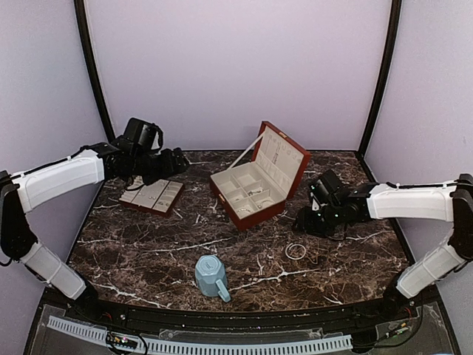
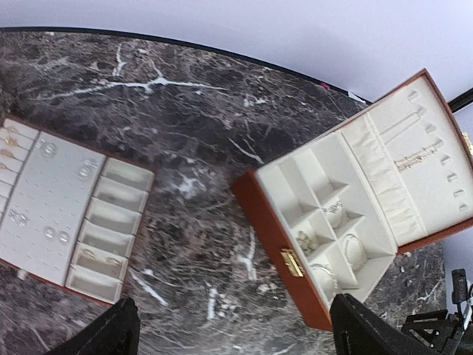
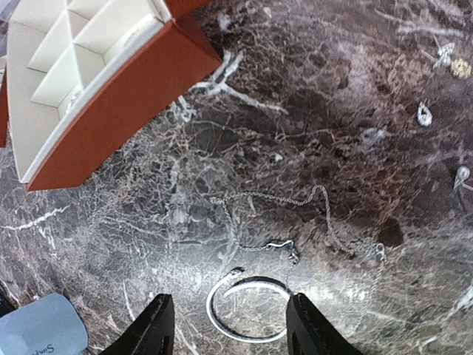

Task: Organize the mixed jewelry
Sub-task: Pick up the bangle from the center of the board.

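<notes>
The silver hoop (image 1: 295,251) (image 3: 247,309) lies flat on the dark marble desk (image 1: 148,251), to the right of the box and well apart from it. In the right wrist view a thin chain (image 3: 295,200) sprawls in loose loops just beyond the hoop, with one strand running close by its rim. A few small studs (image 3: 425,113) sit scattered farther off.

The right hand (image 1: 310,222) (image 3: 230,329) hangs over this spot with its fingers (image 3: 155,325) spread. The hoop lies between them in that view and nothing is pinched; whether the tips touch the desk is hard to tell.

The red-brown box (image 1: 259,218) (image 2: 277,237) (image 3: 118,89) stands open near the desk's middle, lid tilted back. More silvery pieces (image 2: 332,214) rest in its cream compartments.

To its left the flat tray (image 1: 144,208) (image 2: 52,192) holds tiny studs on its panel. The left hand (image 1: 177,159) (image 2: 244,340) hovers between tray and box, fingers (image 2: 111,333) wide apart and empty.

A light-blue mug (image 1: 211,275) (image 3: 41,325) lies near the front edge.
</notes>
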Action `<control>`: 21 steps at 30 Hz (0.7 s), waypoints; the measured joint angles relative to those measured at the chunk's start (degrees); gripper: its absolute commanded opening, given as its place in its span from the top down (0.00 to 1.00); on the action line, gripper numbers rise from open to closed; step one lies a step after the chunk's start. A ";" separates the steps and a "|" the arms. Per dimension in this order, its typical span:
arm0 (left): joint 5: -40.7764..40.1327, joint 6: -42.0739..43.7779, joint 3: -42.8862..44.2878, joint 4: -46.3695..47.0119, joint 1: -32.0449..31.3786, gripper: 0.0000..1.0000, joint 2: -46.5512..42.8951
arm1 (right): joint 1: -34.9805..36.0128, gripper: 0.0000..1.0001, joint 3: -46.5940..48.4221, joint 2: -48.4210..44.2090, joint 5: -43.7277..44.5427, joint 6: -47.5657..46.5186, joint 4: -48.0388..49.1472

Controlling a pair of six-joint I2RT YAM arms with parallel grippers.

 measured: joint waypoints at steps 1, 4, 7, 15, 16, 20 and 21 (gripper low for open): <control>1.40 2.75 -0.04 0.02 2.86 0.07 0.11 | 0.81 0.48 0.46 1.05 0.83 2.12 -0.11; 5.60 10.23 0.00 0.28 8.90 0.07 0.13 | 3.34 0.49 2.32 3.76 3.52 8.17 -1.42; 9.57 16.61 0.00 1.14 14.21 0.07 0.17 | 5.62 0.50 4.76 5.92 6.14 13.33 -3.56; 9.05 25.35 -2.43 7.69 21.40 0.07 0.20 | 9.99 0.53 13.92 13.53 11.74 23.98 -12.11; 8.72 25.86 -3.30 8.52 21.38 0.07 0.17 | 10.38 0.54 14.47 14.23 12.07 25.00 -12.98; 8.28 27.32 -7.52 11.39 21.31 0.07 0.09 | 10.82 0.55 14.67 15.41 12.61 27.45 -15.78; 8.24 27.41 -8.39 11.93 21.31 0.07 -0.07 | 10.82 0.56 14.67 15.47 12.63 27.69 -16.15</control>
